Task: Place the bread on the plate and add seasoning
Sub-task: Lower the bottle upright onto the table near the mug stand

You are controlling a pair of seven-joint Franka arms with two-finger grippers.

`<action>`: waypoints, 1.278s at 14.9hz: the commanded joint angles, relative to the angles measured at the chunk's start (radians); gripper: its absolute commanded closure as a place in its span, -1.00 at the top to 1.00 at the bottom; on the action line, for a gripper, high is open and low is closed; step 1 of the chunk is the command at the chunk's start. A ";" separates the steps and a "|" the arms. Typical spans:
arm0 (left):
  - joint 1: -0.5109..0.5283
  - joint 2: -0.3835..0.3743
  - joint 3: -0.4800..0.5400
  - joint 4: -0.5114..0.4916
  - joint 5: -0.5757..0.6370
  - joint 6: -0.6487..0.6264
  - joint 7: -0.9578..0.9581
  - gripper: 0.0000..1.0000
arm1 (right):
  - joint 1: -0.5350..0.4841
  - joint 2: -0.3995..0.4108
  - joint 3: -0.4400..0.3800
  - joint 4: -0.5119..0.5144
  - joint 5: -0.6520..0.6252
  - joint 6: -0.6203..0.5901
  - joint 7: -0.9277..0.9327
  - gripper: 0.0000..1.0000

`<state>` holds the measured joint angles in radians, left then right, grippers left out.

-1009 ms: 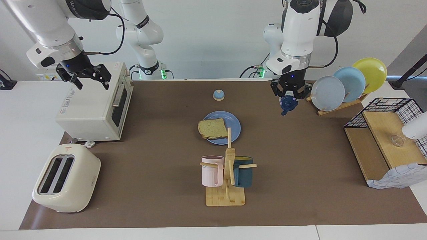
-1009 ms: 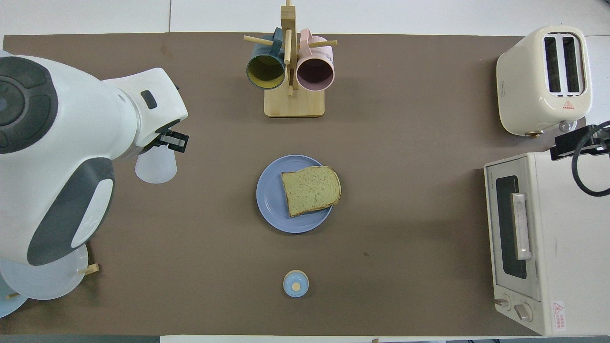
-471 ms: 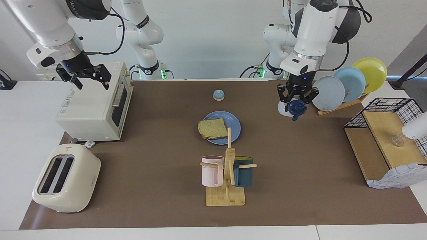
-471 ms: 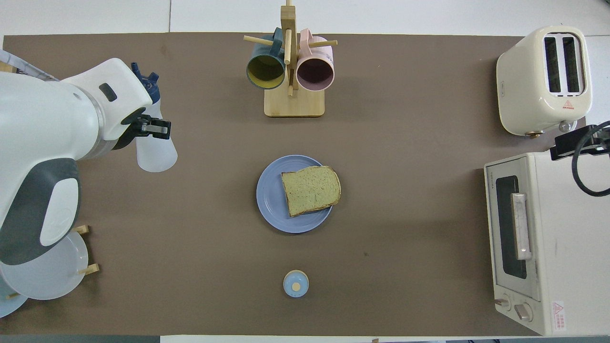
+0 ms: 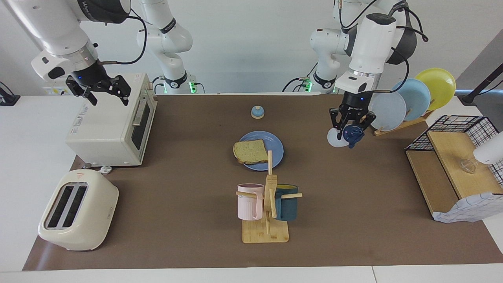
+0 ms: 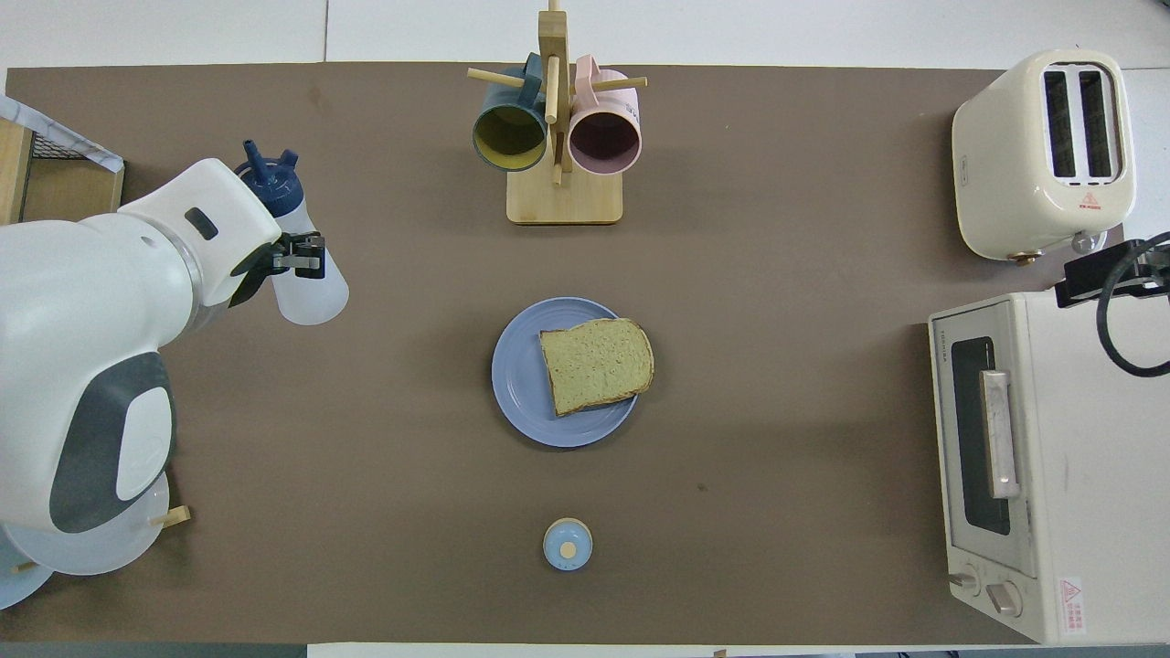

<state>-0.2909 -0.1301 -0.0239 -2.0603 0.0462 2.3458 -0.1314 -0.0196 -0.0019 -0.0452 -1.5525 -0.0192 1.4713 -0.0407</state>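
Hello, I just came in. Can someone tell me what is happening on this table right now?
The bread already lies on the plate in the middle of the table. The left gripper holds the seasoning tilted in the air, over the table toward the left arm's end, not over the plate. The right gripper waits open above the toaster oven.

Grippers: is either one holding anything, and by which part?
The left gripper holds the seasoning around its body below the cap, tipped over. The right gripper holds nothing.

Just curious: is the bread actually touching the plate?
Touching. Both views show the bread lying flat on the plate, overhanging its rim on one side.
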 commanded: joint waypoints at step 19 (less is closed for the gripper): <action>0.044 0.221 0.002 -0.282 -0.014 0.838 0.006 -1.00 | -0.008 -0.024 0.002 -0.031 0.001 0.015 -0.011 1.00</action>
<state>-0.2530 0.0541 -0.0216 -2.3274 0.0454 3.0952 -0.1414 -0.0196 -0.0020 -0.0452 -1.5525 -0.0192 1.4713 -0.0407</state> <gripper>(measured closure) 0.652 0.000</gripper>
